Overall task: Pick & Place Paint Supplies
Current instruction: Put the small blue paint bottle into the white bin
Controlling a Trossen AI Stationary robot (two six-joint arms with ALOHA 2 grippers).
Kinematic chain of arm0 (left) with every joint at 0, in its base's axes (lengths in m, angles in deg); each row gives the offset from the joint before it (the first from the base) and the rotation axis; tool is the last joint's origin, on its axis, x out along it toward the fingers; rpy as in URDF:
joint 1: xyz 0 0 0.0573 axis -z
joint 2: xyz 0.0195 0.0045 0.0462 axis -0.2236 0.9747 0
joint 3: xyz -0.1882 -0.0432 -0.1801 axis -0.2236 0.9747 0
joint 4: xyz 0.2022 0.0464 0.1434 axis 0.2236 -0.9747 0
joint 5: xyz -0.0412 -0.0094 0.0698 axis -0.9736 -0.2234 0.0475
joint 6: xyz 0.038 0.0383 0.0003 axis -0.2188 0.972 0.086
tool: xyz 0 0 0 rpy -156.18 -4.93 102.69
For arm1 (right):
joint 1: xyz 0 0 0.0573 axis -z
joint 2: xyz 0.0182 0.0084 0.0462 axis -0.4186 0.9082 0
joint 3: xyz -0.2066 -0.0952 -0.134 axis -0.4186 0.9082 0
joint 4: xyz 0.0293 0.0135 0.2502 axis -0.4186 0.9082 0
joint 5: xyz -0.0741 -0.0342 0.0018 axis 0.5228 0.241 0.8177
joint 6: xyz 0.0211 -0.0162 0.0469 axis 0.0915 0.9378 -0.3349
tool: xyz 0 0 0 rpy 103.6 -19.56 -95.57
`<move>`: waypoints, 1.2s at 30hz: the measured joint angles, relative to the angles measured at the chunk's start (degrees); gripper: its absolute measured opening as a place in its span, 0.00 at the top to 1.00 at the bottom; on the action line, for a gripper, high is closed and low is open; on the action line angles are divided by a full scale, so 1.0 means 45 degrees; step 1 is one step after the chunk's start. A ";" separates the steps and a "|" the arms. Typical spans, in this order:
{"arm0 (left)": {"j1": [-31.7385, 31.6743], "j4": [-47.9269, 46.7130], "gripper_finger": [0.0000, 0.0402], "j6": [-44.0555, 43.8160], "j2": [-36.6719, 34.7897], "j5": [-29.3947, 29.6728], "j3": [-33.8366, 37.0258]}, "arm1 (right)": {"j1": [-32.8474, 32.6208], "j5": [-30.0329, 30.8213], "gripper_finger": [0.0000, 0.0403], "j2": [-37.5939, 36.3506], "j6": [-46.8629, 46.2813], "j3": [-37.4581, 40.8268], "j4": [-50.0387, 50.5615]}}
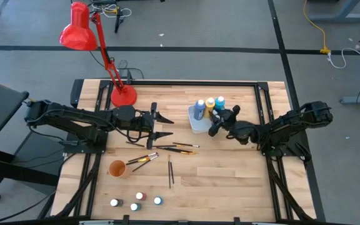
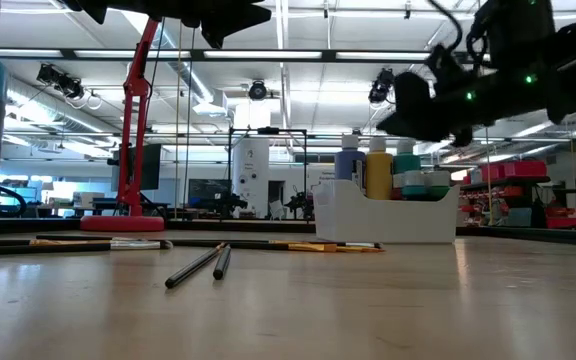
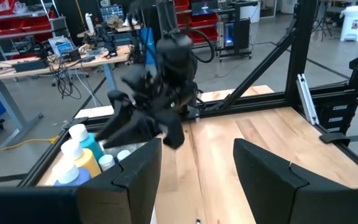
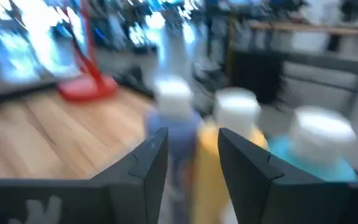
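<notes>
1. At the near edge of the wooden tabletop (image 1: 230, 175) stand four small paint bottles (image 1: 136, 201), well apart from both arms; at least two show white caps.
2. Farther in, a small orange cup (image 1: 117, 168) sits on the left side, with a cluster of paintbrushes (image 1: 144, 159) lying just beside it and two more dark-handled brushes (image 1: 170, 172) lying side by side to its right.
3. Beyond these, a loose row of brushes (image 1: 180, 147) lies across the middle of the tabletop, between the two arms.
4. The left end effector (image 1: 165, 125) hovers above the tabletop over that row, its fingers part open and holding nothing.
5. The white tray (image 1: 195, 125) sits right of centre and holds three white-capped bottles in a row: a blue bottle (image 1: 199, 109), a yellow bottle (image 1: 210, 104) and a teal bottle (image 1: 220, 102).
6. The right end effector (image 1: 217, 119) hangs at the tray's right side, close to the three bottles; its fingers (image 4: 143, 163) stand part open with nothing between them.
7. A red desk lamp (image 1: 80, 28) stands on its round base at the far left of the tabletop.
8. Black frame rails run along the tabletop's sides; the room beyond shows a grey floor, benches, red bins and ceiling lights.
</notes>
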 joint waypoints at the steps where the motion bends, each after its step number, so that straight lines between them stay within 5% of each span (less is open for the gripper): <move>1: 0.0000 0.0000 0.48 -0.0051 0.0000 0.0000 0.0000 | 0.0005 -0.0607 0.64 0.0000 0.0140 0.0000 -0.0647; 7: 0.0000 -0.0093 0.48 -0.1081 0.0000 -0.0321 0.0000 | -0.0015 -0.6261 0.64 -0.0005 0.0121 0.0000 -0.3207; 12: 0.0121 -0.0696 0.48 -0.3074 0.0029 -0.0995 0.0005 | -0.0085 -0.8238 0.62 -0.0005 -0.0670 0.0000 -0.3237; 18: 0.0903 -0.0565 0.48 -0.4589 0.0297 -0.1810 0.0015 | -0.0155 -0.8394 0.54 -0.0005 -0.0938 -0.0010 -0.2250; 23: 0.1729 0.0424 0.48 -0.3189 0.0520 -0.3247 -0.0001 | -0.0155 -0.8401 0.51 -0.0005 -0.0938 -0.0010 -0.2352; 31: 0.3813 0.1052 0.48 0.0281 0.2567 -0.2871 0.0000 | -0.0155 -0.8723 0.51 -0.0010 -0.0941 -0.0019 -0.2362; 36: 0.4457 0.2658 0.48 -0.1169 0.4256 -0.3023 -0.0019 | -0.0155 -0.8976 0.51 -0.0015 -0.0942 -0.0019 -0.2433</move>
